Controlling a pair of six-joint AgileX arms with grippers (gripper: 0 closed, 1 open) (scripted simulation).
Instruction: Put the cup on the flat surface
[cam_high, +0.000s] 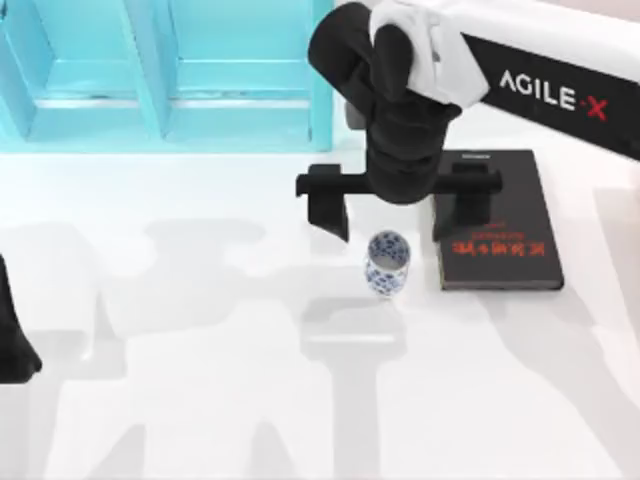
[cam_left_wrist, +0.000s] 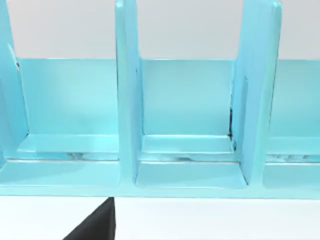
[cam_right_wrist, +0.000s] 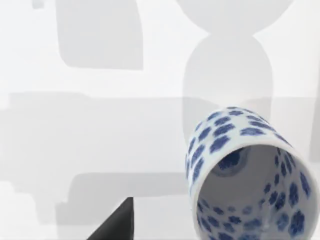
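1. Cup placement is set on the flat surface (cam_high: 200, 400), a broad, glossy white tabletop crossed by grey shadows of the arms, with wide bare room to the left and toward the near edge.
2. Along the far edge stands a turquoise shelf unit (cam_high: 150, 70), its upright dividers and open bays seen close in the left wrist view (cam_left_wrist: 190, 145).
3. At the right of the surface lies a black book (cam_high: 500, 225) with red lettering, flat, partly under the right arm.
4. Over the middle reaches the AgileX right arm, its right gripper (cam_high: 398, 210) pointing down with the fingers (cam_high: 328, 205) spread wide apart, one on each side and clamped on nothing.
5. At the left edge sits the left arm, its left gripper (cam_high: 15, 340) parked well apart from the work; whether its fingers are apart or together cannot be told.
6. Smallest, the cup (cam_high: 388, 263), white with blue flowers, stands upright on the surface, mouth up, just beside the book's left edge and touching neither finger; the right wrist view looks into its open mouth (cam_right_wrist: 250, 175). It lies between and just toward the near side of the right fingers, its long axis vertical, so the right arm is far the nearer. By the look of it, the placing is done and only a clear lift away remains.
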